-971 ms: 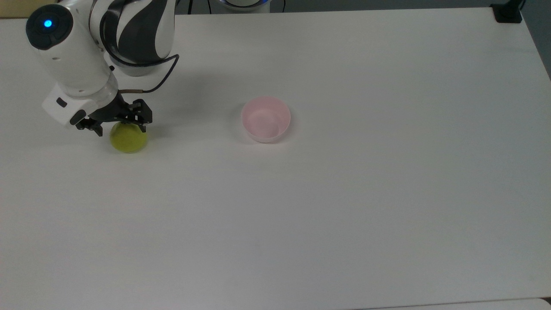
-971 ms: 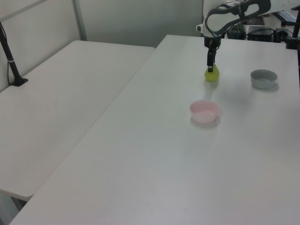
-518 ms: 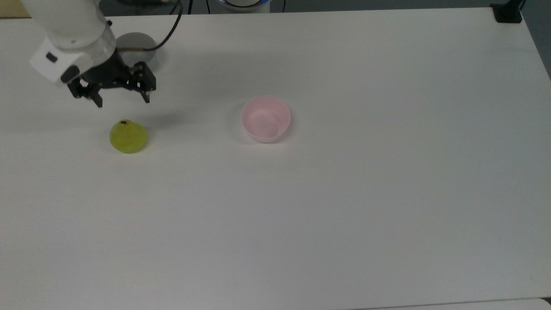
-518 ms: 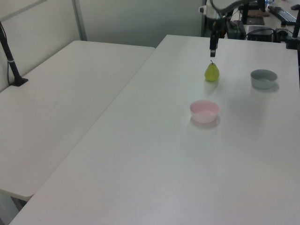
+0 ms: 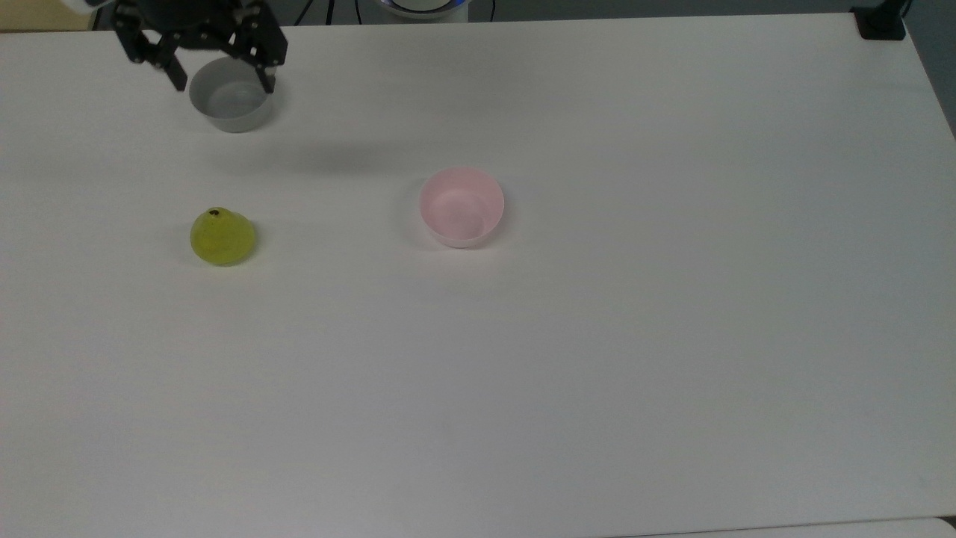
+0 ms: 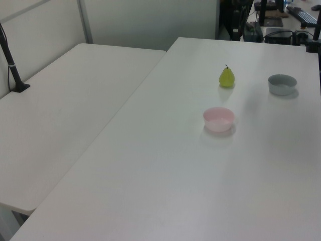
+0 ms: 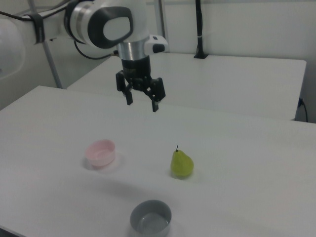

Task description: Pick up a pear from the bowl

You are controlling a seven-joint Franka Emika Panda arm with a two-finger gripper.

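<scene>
- So, going left to right in the top view: my pincer (image 5: 222, 81) sits at the top left, up high over the grey bowl (image 5: 230, 96), fingers spread wide with nothing between them. The right view shows my pincer (image 7: 142, 100) hanging well above the table (image 7: 237, 148) too.
- Next along is the pear (image 5: 222, 237), standing upright on its round bottom on the bare table, stem tip up. In the right view the pear (image 7: 181, 163) is well apart from the pink bowl (image 7: 100, 152), and in the left view the pear (image 6: 226, 77) sits beyond it, toward the far end of the table.
- Further right in the top view is the pink bowl (image 5: 461, 206), and it's empty.
- Progress, as I read it: the pear is out of the bowl and parked on the table, so the picking-out part looks done. I'm not holding anything, so there's pretty much nothing left besides pulling clear.
- Versus a second ago: back then my fingers were right down on the pear's top at that same spot. Half a second ago I'd already let go and was lifting off, with the grey bowl half hidden behind me. Now I'm higher and further toward the top edge, and that bowl is nearly all in view.
- Pear and pink bowl haven't budged across those frames.
</scene>
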